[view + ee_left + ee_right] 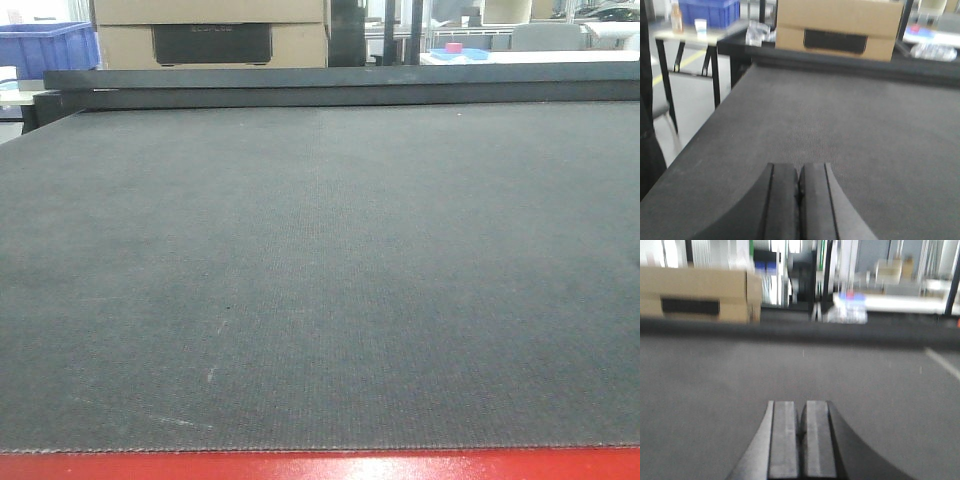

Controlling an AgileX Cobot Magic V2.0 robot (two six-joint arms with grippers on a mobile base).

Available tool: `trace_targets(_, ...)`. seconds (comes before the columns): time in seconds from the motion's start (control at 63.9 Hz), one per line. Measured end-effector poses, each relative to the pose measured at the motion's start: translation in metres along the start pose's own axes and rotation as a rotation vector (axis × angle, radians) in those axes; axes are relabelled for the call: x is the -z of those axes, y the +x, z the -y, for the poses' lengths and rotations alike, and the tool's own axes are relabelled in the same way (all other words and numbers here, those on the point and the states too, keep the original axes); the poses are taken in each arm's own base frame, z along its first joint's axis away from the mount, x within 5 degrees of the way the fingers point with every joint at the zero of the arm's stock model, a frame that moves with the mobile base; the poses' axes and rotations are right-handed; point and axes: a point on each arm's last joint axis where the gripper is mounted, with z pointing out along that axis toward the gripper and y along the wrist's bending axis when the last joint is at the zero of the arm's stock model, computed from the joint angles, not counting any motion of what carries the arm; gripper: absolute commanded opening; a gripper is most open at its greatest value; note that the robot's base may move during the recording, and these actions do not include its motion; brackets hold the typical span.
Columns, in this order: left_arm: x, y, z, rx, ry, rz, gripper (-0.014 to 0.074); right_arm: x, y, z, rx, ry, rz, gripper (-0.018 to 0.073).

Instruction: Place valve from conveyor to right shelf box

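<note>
The conveyor point(320, 280) is a wide dark grey woven belt that fills the front view, with its red frame point(320, 466) along the bottom edge. No valve shows in any view, and no shelf box shows. My left gripper point(799, 170) is shut and empty, low over the belt point(850, 125) near its left edge. My right gripper point(801, 407) is shut and empty over the belt point(740, 380). Neither gripper shows in the front view.
A cardboard box point(210, 35) stands beyond the belt's far end, also in the left wrist view point(837, 27). A blue crate point(45, 45) sits at far left on a table point(685, 37). The floor point(690, 105) drops off left of the belt.
</note>
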Motion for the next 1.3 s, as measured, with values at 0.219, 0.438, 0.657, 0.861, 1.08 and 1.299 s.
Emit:
trace_targets(0.219, -0.046, -0.065, 0.005, -0.002, -0.039, -0.300, -0.0111, -0.048, -0.051, -0.001, -0.001, -0.006, -0.302, -0.0165)
trace_targets(0.438, -0.116, -0.089, 0.008, -0.007, -0.078, -0.626, -0.0111, -0.113, -0.067, -0.001, -0.004, -0.011, -0.622, -0.0165)
trace_targets(0.657, -0.174, -0.083, 0.010, -0.013, -0.088, -0.745, -0.0111, -0.158, -0.059, 0.000, -0.006, -0.014, -0.833, -0.0165)
trace_targets(0.861, -0.206, -0.060, 0.010, -0.019, -0.097, -0.856, -0.0111, -0.185, -0.029, 0.001, -0.011, -0.016, -1.037, -0.0160)
trace_targets(1.08, -0.212, -0.056, 0.010, -0.018, -0.098, -0.877, -0.0111, -0.208, 0.004, 0.002, -0.015, -0.017, -1.236, 0.0025)
trace_targets(1.299, -0.211, -0.055, 0.010, -0.019, -0.099, -0.885, -0.0111, -0.217, 0.016, 0.000, -0.034, -0.027, -1.287, 0.0445)
